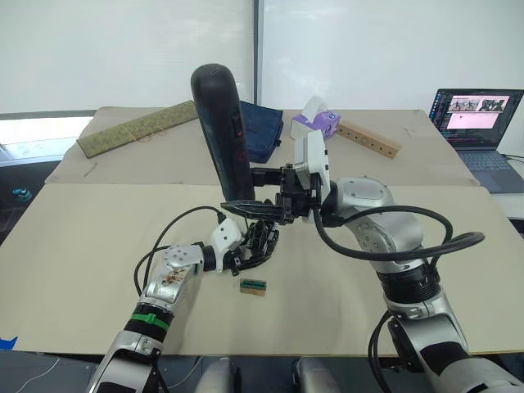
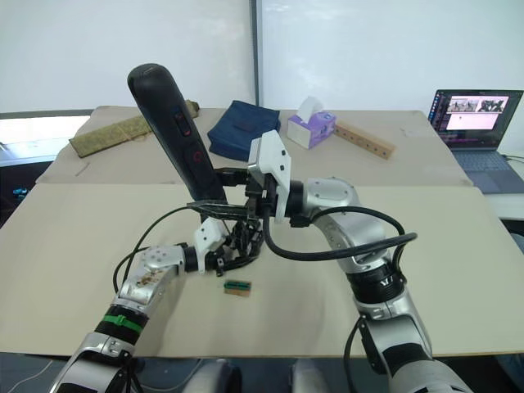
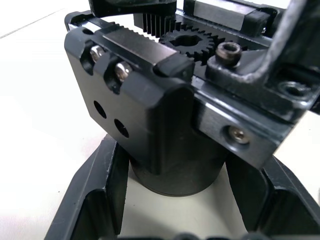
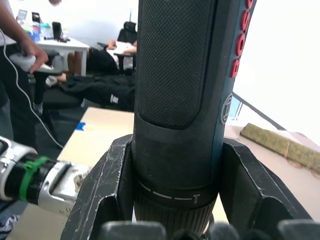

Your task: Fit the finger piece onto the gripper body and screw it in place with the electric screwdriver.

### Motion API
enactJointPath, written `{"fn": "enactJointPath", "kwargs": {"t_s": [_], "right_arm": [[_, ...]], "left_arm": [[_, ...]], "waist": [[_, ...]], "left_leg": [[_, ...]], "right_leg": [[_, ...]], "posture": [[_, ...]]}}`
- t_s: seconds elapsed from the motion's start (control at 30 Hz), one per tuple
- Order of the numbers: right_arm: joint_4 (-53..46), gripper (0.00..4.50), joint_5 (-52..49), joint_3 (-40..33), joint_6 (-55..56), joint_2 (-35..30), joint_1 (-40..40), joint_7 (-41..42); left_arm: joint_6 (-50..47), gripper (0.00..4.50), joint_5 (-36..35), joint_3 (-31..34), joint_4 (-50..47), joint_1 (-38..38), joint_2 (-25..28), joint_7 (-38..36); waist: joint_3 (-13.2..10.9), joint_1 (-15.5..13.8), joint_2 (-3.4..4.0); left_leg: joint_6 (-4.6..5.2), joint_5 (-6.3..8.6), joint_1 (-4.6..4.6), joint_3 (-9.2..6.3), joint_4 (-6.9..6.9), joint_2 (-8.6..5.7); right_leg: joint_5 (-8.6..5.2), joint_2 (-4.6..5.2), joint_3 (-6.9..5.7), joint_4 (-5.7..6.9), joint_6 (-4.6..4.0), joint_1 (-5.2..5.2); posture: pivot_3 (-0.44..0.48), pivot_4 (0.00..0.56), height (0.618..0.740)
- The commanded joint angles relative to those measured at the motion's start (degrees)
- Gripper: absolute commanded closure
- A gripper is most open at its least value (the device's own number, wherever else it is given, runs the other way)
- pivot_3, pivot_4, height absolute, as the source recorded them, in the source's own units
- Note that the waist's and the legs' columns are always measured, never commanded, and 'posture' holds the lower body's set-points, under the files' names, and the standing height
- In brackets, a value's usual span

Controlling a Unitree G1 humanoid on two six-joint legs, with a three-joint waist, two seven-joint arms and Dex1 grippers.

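My right gripper (image 1: pixel 246 199) is shut on the electric screwdriver (image 1: pixel 219 123), a thick black cylinder that tilts with its rounded end up and to the left. Its fingers (image 4: pixel 102 185) clamp the barrel (image 4: pixel 175 100) just above the collar. The bit end points down at the gripper body (image 1: pixel 260 237) and is hidden behind my claws. That body, a black assembly with gears and a round base (image 3: pixel 175 175), rests on the table with my left gripper (image 1: pixel 246 252) shut around the base. A black block with two screws (image 3: pixel 125 95) sits on it. I cannot single out the finger piece.
A small green-and-tan block (image 1: pixel 253 286) lies just in front of the gripper body. At the back are a long green mat (image 1: pixel 135 129), a blue cloth (image 1: pixel 262 135), a tissue box (image 1: pixel 315 123), a wooden bar with holes (image 1: pixel 370 140) and a laptop (image 1: pixel 477 123). A person's arm (image 4: pixel 15 45) appears beyond the table.
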State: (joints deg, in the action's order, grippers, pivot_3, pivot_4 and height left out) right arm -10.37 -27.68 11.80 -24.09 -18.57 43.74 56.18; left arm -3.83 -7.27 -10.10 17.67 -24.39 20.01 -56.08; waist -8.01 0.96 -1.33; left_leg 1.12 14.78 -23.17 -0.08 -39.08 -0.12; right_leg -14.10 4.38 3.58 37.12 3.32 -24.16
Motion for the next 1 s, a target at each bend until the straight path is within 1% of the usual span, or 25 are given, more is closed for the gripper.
{"fn": "enactJointPath", "kwargs": {"t_s": [0.03, 1.0], "right_arm": [[-1.58, 2.55, -0.18, -0.67, 2.45, 0.79, 0.59, 0.30], [-1.05, 2.55, 1.28, 0.16, 2.03, 1.84, -0.07, 0.76]], "left_arm": [[-1.11, 2.20, 0.16, -1.06, 0.07, 1.54, 0.57, -0.77], [-2.45, 2.20, -0.10, -0.99, -1.09, 2.34, 1.22, -0.57]], "waist": [[0.00, 0.02, 0.00], [0.00, 0.12, 0.00]], "left_leg": [[0.00, 0.00, 0.00, 0.00, 0.00, 0.00], [0.00, 0.00, 0.01, 0.00, 0.02, 0.01]], "right_leg": [[0.00, 0.00, 0.00, 0.00, 0.00, 0.00], [0.00, 0.00, 0.00, 0.00, 0.00, -0.01]], "posture": [[0.000, 0.150, 0.740], [0.000, 0.150, 0.740]]}}
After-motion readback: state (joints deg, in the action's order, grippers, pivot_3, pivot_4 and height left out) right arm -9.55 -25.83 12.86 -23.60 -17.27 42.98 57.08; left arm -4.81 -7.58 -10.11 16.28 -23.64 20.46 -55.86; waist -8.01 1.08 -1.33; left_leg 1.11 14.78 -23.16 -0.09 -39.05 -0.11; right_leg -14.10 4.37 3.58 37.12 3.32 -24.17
